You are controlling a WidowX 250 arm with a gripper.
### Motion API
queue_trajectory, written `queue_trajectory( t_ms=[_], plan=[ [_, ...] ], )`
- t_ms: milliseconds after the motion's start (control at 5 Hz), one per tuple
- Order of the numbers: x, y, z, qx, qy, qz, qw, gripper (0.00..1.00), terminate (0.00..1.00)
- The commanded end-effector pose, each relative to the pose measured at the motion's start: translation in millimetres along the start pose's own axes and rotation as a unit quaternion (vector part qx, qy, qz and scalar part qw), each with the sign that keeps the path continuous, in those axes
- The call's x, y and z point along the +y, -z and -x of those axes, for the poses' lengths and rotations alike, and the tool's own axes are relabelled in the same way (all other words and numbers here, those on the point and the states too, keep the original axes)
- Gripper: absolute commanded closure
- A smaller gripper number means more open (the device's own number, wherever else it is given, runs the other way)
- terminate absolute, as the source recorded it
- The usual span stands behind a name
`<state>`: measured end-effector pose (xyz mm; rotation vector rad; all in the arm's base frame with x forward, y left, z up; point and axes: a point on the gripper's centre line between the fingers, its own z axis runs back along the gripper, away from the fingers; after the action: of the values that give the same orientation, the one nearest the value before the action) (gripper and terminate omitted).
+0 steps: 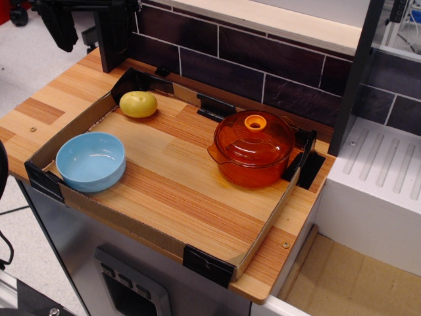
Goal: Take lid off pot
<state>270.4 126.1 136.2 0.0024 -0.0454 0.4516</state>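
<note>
The amber-orange glass pot (pixel 253 164) stands at the back right of the wooden counter, with small side handles. The domed orange lid (pixel 260 137) sits closed on it, its lighter ring knob (pixel 255 122) at the centre. My gripper (pixel 66 29) is a dark shape at the top left corner, far from the pot and above the counter's back left edge. It is partly cut off by the frame, so I cannot tell how its jaws stand. Nothing shows in it.
A light blue bowl (pixel 91 160) sits at the front left. A yellow round fruit-like object (pixel 138 104) lies at the back left. A low cardboard rim (pixel 263 240) edges the wooden counter. A dark tiled wall runs behind. A white ribbed drainer (pixel 388 164) stands at the right.
</note>
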Motion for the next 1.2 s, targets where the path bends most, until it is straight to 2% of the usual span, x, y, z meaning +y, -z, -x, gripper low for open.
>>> queue_trajectory(
  t_ms=[0,200,600,800,1000],
  plan=[
    [0,0,0,0.0,0.0,0.0,1.0,0.0,0.0],
    [-36,7,9,0.002,0.04,0.023,0.9989,0.0,0.0],
    [-89,36,36,0.042,0.054,0.04,0.9968,0.0,0.0],
    [-108,48,44,0.008,0.063,0.039,0.9972,0.0,0.0],
    [-128,52,44,-0.007,0.067,0.049,0.9965,0.0,0.0]
  ],
)
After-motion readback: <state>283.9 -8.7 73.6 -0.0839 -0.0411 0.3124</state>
